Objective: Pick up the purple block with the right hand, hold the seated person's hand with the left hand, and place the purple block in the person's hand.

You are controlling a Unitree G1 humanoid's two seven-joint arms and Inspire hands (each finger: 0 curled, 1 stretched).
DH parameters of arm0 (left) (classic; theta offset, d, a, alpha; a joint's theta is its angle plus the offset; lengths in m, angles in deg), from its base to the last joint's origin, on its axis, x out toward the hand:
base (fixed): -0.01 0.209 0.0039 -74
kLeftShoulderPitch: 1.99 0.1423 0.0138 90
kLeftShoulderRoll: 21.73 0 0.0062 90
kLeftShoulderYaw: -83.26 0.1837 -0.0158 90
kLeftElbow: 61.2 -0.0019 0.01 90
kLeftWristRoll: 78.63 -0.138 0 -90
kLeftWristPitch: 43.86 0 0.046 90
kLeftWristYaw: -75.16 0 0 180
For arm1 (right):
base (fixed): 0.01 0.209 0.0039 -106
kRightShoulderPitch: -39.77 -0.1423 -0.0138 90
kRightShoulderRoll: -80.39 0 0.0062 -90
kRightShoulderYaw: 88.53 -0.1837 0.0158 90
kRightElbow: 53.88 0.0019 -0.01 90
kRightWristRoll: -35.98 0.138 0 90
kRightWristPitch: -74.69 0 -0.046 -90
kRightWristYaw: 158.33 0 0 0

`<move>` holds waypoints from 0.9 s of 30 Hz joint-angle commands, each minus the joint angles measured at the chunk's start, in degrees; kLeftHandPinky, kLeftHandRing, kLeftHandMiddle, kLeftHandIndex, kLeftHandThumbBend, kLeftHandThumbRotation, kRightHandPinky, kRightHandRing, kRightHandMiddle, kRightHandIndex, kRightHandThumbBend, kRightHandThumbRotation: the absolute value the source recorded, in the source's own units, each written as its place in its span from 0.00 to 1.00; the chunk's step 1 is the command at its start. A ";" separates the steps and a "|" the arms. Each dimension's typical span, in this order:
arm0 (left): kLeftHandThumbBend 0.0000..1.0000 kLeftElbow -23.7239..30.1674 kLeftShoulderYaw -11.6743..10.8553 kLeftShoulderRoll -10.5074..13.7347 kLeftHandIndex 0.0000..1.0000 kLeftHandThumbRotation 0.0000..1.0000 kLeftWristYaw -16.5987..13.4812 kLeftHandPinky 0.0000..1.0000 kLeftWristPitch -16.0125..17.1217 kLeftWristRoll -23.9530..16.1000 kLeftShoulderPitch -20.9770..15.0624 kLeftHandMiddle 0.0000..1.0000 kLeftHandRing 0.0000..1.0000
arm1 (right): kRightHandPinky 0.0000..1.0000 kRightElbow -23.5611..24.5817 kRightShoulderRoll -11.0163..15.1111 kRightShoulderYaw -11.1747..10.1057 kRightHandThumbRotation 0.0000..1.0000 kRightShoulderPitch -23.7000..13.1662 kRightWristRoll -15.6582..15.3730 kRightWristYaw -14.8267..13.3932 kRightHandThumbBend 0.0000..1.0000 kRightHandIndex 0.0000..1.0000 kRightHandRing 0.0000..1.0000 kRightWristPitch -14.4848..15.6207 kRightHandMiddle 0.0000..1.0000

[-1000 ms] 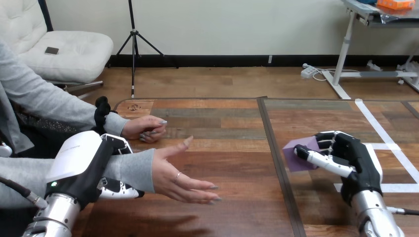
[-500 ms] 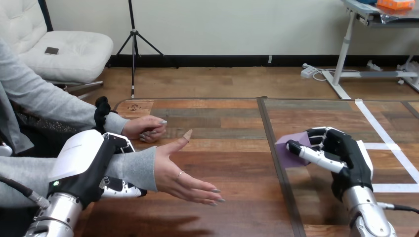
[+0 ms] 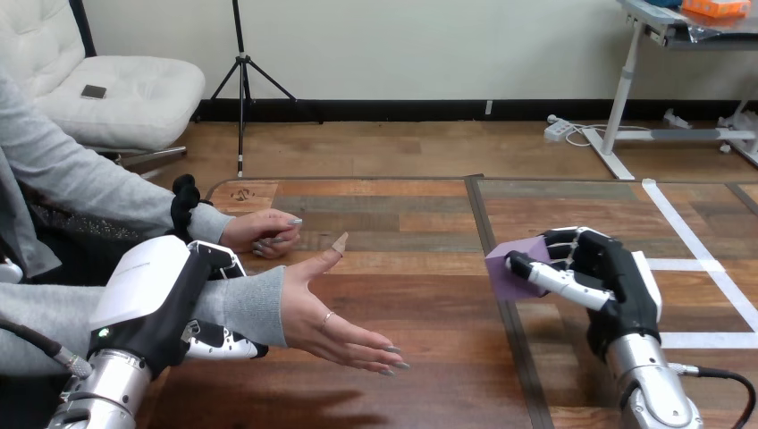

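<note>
The right hand [image 3: 599,281], right of centre, grips the purple block [image 3: 506,268] in curled fingers. The left hand [image 3: 156,299], lower left, curls round the person's wrist [image 3: 246,304]. Carry the block level above the person's hand [image 3: 326,322]; release low.

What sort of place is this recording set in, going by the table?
Likely a robot handover test bench: a plank-patterned wooden table marked with white tape lines, a small purple block pinched in the right hand, and the left hand curled round the seated person's wrist.
</note>
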 commanded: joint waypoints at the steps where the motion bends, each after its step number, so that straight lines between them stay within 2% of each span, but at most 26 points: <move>1: 0.80 3.39 1.07 -2.33 0.34 0.00 -0.94 0.23 3.41 1.76 -9.44 0.33 0.29 | 0.31 3.37 -1.49 0.94 0.00 -5.90 -0.73 -0.98 0.93 0.40 0.36 -1.13 0.40; 11: 0.80 3.11 1.73 -3.52 0.35 0.00 -0.78 0.23 3.08 1.57 -10.51 0.34 0.29 | 0.31 4.16 -3.55 1.06 0.00 -5.84 0.21 -0.34 0.94 0.40 0.36 -1.53 0.40; 20: 0.80 2.86 2.24 -4.66 0.35 0.00 -0.52 0.23 2.55 1.35 -11.49 0.34 0.29 | 0.31 4.62 -4.97 1.64 0.00 -5.83 -0.51 -1.12 0.95 0.39 0.36 -1.81 0.40; 27: 0.80 2.37 2.58 -5.40 0.35 0.00 -0.80 0.23 2.69 1.26 -12.18 0.34 0.29 | 0.31 4.98 -5.91 1.95 0.00 -5.72 -0.44 -0.58 0.96 0.39 0.36 -1.90 0.40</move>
